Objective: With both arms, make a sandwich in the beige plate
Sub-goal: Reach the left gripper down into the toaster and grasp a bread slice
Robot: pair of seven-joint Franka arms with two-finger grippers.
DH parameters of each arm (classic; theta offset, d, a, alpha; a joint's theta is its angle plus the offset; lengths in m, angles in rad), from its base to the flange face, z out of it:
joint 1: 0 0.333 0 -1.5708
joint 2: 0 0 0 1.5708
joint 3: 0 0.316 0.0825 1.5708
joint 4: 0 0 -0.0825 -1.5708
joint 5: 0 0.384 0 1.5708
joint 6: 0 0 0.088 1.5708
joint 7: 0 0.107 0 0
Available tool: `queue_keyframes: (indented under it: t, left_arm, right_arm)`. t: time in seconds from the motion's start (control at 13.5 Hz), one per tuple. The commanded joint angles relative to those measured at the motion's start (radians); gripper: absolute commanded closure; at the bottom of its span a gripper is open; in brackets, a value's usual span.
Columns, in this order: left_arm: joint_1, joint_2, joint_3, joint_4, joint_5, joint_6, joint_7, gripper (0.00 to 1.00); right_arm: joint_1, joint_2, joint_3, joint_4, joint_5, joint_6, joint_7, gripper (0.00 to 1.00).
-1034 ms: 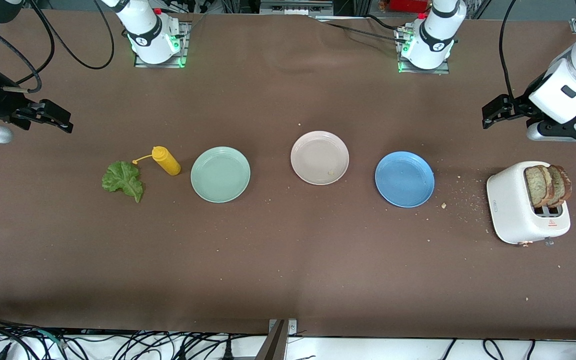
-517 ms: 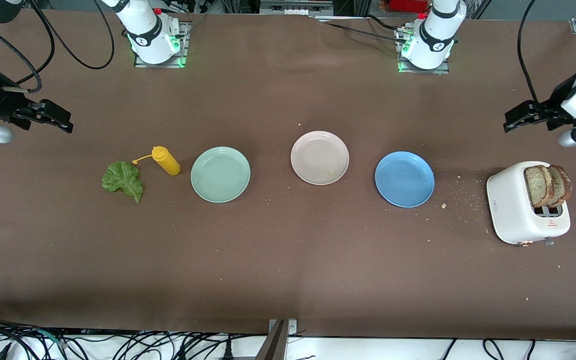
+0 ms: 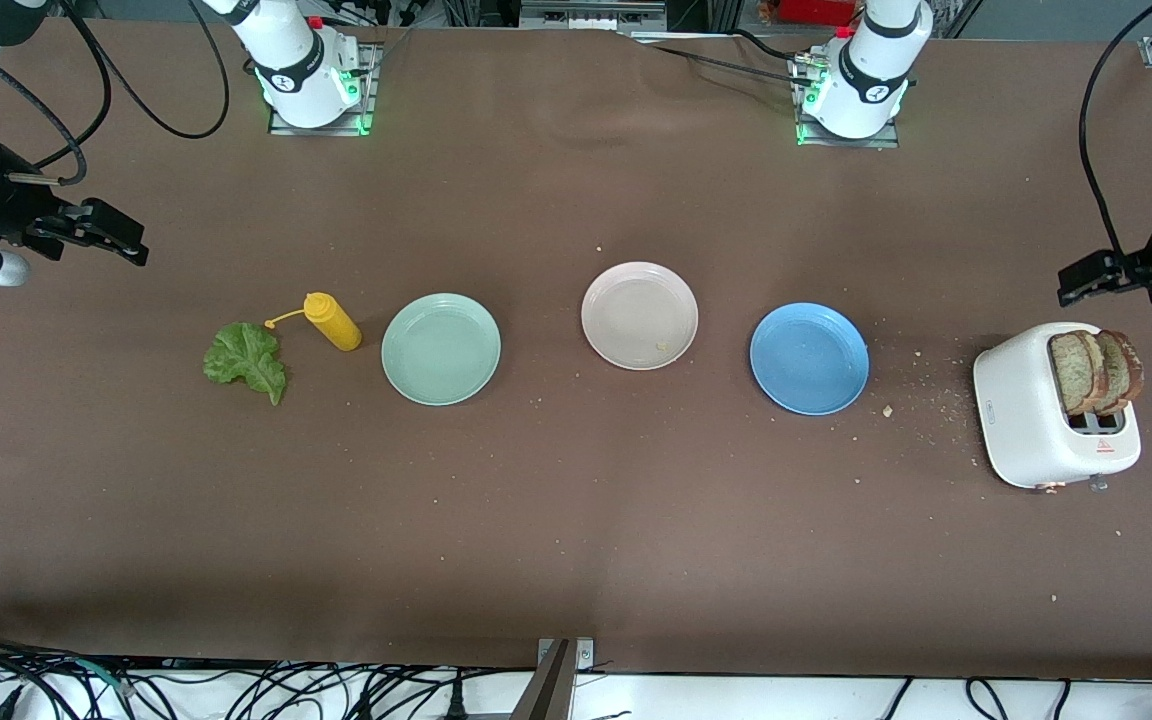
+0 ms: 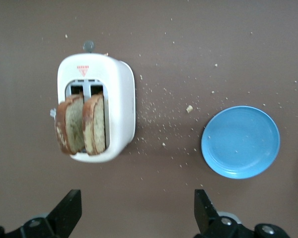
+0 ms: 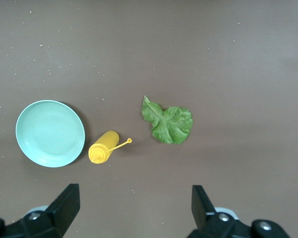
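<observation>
The beige plate point(image 3: 631, 312) sits empty mid-table between a mint-green plate and a blue one. Two brown toast slices point(image 3: 1096, 372) point(image 4: 82, 126) stand up out of a white toaster point(image 3: 1021, 420) point(image 4: 120, 106) at the left arm's end. A green lettuce leaf point(image 3: 246, 360) point(image 5: 168, 121) lies flat at the right arm's end. My left gripper point(image 3: 1078, 282) point(image 4: 137, 210) hangs open and empty over bare table beside the toaster. Over the table's right-arm end, my right gripper point(image 3: 134, 243) point(image 5: 134, 208) is open and empty, with the lettuce close by.
A yellow squeeze bottle point(image 3: 333, 322) point(image 5: 103, 148) lies between the lettuce and the mint-green plate point(image 3: 441, 348) point(image 5: 49, 133). The blue plate point(image 3: 809, 358) point(image 4: 241, 141) lies between the beige plate and the toaster. Crumbs dot the cloth near the toaster.
My left gripper has swung toward the left arm's end of the table and now hangs beside the toaster. The right arm has stayed put.
</observation>
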Motion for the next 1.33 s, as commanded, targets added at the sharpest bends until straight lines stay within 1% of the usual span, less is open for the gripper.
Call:
queue_keyframes:
  t: [0.0,0.22,0.3,0.52,0.74,0.81,0.96,1.11,1.18,1.26]
  left_arm:
    - [0.066,0.052,-0.005,-0.016,0.021,0.112,0.136,0.00]
    - [0.131,0.038,-0.005,-0.201,0.021,0.348,0.229,0.00]
    - [0.146,0.037,-0.006,-0.240,0.020,0.392,0.230,0.00]
    - [0.163,0.034,-0.006,-0.320,0.018,0.499,0.233,0.00]
    - [0.168,0.041,-0.006,-0.372,0.018,0.593,0.233,0.00]
    - [0.174,0.049,-0.006,-0.386,0.018,0.626,0.233,0.00]
    - [0.189,0.074,-0.006,-0.389,0.018,0.644,0.233,0.01]
    - [0.200,0.078,-0.006,-0.391,0.018,0.601,0.233,0.84]
    - [0.200,0.077,-0.006,-0.385,0.018,0.555,0.227,1.00]
    - [0.199,0.075,-0.009,-0.372,0.017,0.517,0.215,1.00]
  right_arm:
    - [-0.007,0.003,0.004,0.016,0.006,-0.006,-0.017,0.00]
    - [-0.007,0.003,0.004,0.017,0.006,-0.009,-0.017,0.00]
    - [-0.007,0.003,0.002,0.017,0.006,-0.011,-0.017,0.00]
    - [-0.007,0.003,0.002,0.017,0.006,-0.011,-0.017,0.00]
    - [-0.007,0.003,0.004,0.017,0.006,-0.012,-0.017,0.00]
    - [-0.007,0.003,0.004,0.017,0.006,-0.011,-0.017,0.00]
    - [-0.007,0.003,0.004,0.017,0.006,-0.012,-0.017,0.00]
    - [-0.007,0.003,0.004,0.017,0.006,-0.014,-0.017,0.00]
    - [-0.007,0.003,0.002,0.017,0.006,-0.014,-0.017,0.00]
    - [-0.009,0.003,0.002,0.017,0.006,-0.014,-0.017,0.00]
